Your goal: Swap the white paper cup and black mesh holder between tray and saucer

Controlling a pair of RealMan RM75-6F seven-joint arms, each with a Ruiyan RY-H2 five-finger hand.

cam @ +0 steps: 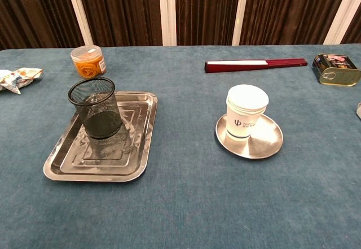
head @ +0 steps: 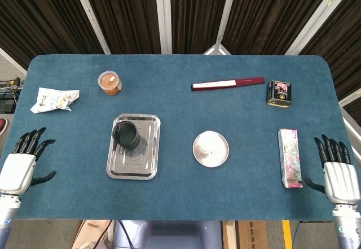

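The black mesh holder stands upright in the far part of the steel tray. The white paper cup stands upright on the round metal saucer. My left hand hovers at the table's near left corner, fingers spread, holding nothing. At the near right corner my right hand is likewise empty with fingers apart. Neither hand shows in the chest view.
An orange lidded jar and a crumpled snack bag lie at the back left. A dark red folded fan and a small tin sit at the back right. A floral packet lies next to my right hand.
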